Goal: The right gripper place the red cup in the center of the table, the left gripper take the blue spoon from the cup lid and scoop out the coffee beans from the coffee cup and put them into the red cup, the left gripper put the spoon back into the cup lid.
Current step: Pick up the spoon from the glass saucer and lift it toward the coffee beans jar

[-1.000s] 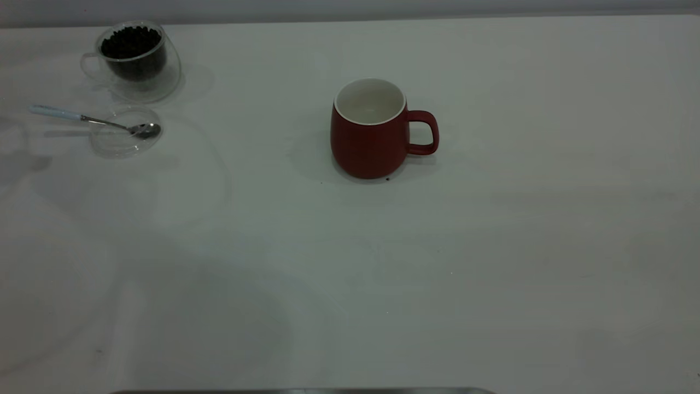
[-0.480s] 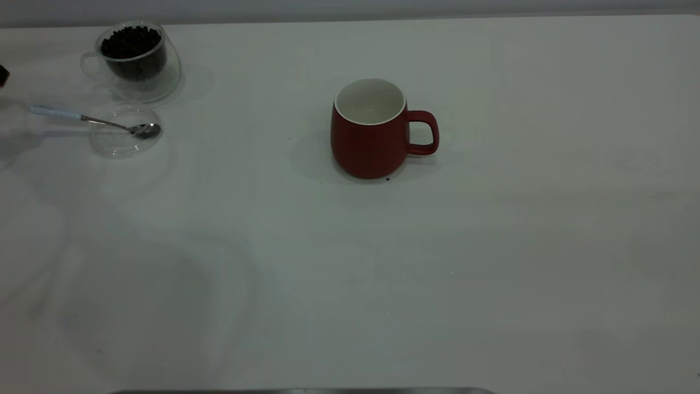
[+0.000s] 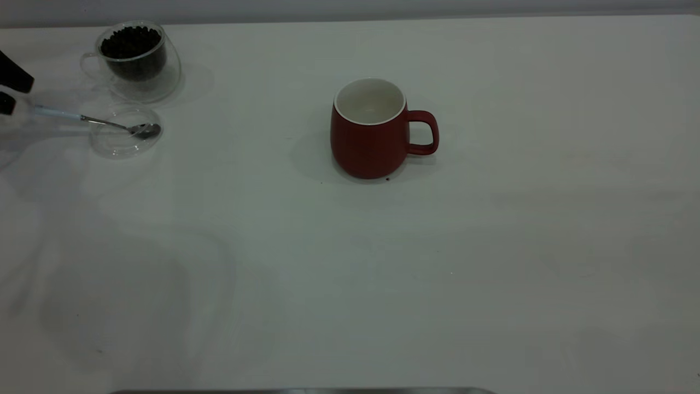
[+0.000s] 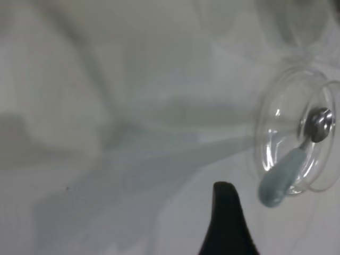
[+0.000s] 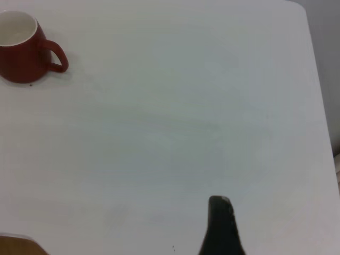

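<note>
The red cup (image 3: 371, 130) stands upright and empty near the table's (image 3: 492, 246) middle, its handle to the right; it also shows in the right wrist view (image 5: 21, 50). The coffee cup (image 3: 136, 60) holds the coffee beans (image 3: 131, 42) at the far left back. In front of it lies the cup lid (image 3: 124, 133), with the blue spoon (image 3: 60, 114) resting bowl-in-lid and its handle pointing left. My left gripper (image 3: 11, 90) is open at the left edge, its tips just beyond the handle's end, not touching it. In the left wrist view the spoon handle (image 4: 281, 179) lies over the lid (image 4: 289, 114). My right gripper (image 5: 221, 226) is far right of the red cup.
The tabletop's right edge (image 5: 319, 106) shows in the right wrist view. A tiny dark speck lies at the red cup's base (image 3: 388, 178). A grey strip runs along the front edge (image 3: 301, 390).
My left gripper has come into the exterior view from the left edge, toward the end of the spoon handle. The cups, lid and spoon have not moved.
</note>
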`<act>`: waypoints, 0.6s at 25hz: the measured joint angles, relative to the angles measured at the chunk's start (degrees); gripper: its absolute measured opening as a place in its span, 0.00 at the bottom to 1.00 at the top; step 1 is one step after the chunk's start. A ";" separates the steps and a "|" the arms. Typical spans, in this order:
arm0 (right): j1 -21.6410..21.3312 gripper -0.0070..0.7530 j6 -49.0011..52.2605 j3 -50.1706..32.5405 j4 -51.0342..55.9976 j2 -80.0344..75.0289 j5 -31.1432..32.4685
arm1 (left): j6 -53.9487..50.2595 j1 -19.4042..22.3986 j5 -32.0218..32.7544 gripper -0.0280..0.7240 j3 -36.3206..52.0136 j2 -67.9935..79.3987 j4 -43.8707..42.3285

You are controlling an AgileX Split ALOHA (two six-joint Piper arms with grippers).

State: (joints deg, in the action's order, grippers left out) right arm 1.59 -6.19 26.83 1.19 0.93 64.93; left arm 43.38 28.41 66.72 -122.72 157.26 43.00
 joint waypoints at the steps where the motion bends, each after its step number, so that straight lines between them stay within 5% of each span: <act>1: 0.00 0.78 0.00 0.00 0.00 0.00 0.00 | 0.00 0.00 0.00 0.82 0.00 0.38 0.10; 15: -0.26 0.78 -0.06 0.00 0.00 0.00 0.00 | 2.48 0.00 0.00 0.82 -0.03 4.31 6.50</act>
State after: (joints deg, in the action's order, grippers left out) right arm 1.33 -6.24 26.83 1.19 0.93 64.93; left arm 45.86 28.41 66.72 -122.75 161.57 49.50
